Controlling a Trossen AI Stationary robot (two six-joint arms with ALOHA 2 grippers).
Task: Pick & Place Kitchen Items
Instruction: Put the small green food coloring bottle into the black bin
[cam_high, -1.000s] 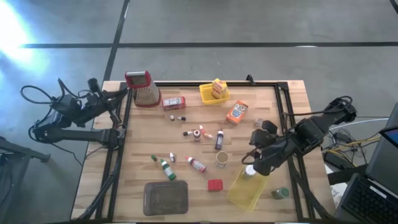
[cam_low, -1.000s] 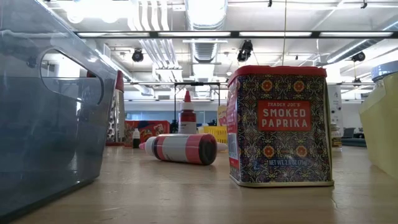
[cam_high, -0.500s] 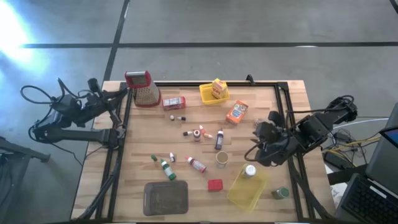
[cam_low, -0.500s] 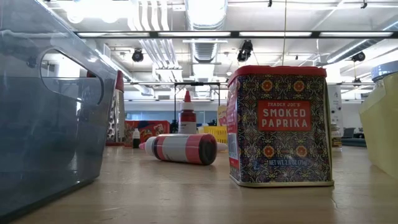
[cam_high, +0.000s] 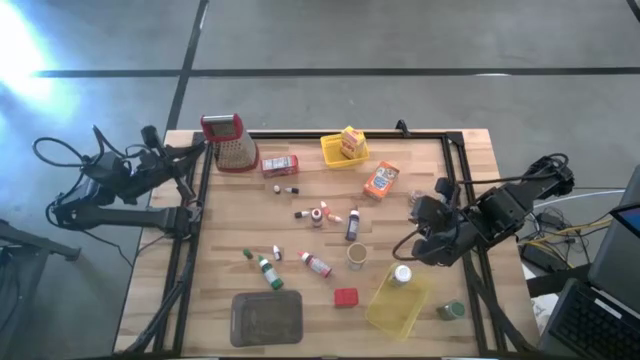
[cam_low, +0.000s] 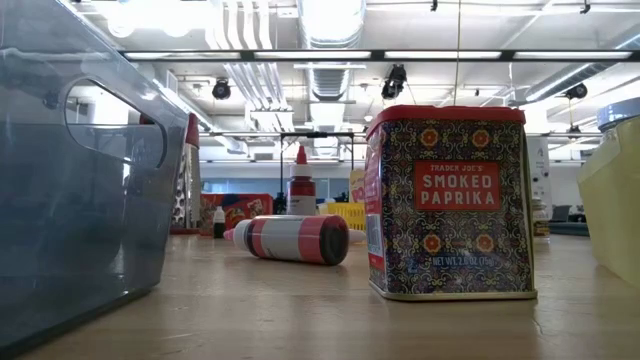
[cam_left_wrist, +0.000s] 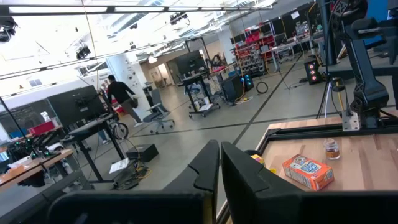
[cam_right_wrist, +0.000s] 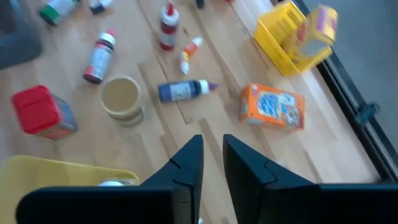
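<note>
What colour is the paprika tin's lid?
Red; the paprika tin's lid shows best in the low view.

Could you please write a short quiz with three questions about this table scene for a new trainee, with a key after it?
1. True or false: the red paprika tin lies inside the grey plastic tray.
2. What sits in the large yellow basket near the table's front edge? A) an orange box B) a white-capped bottle C) a metal grater
3. Fill in: the small yellow basket at the far edge holds a yellow ____.

Key
1. False; the tin stands on the wooden table, to the right of the tray.
2. B, the white-capped bottle.
3. Carton: the yellow carton.
</note>
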